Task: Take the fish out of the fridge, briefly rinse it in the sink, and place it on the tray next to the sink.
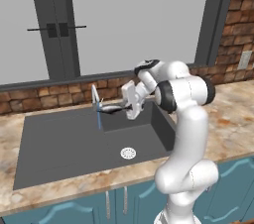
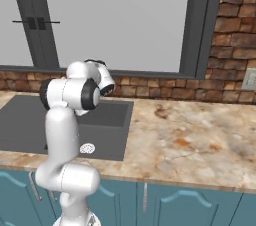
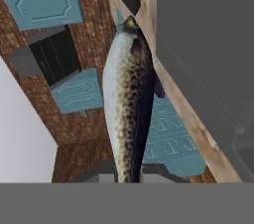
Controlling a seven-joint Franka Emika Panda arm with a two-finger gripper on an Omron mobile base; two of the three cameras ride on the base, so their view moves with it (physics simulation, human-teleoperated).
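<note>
Left base view, centre of frame: the gripper [image 1: 130,109] is clamped nearly closed around a speckled silvery fish [image 1: 113,109], holding it level above the dark grey sink [image 1: 59,143], just beside the thin faucet [image 1: 95,100].

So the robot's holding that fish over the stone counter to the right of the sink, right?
Not quite. The gripper does hold the fish, but over the sink, beside the faucet, not over the counter. The left base view shows it.
</note>
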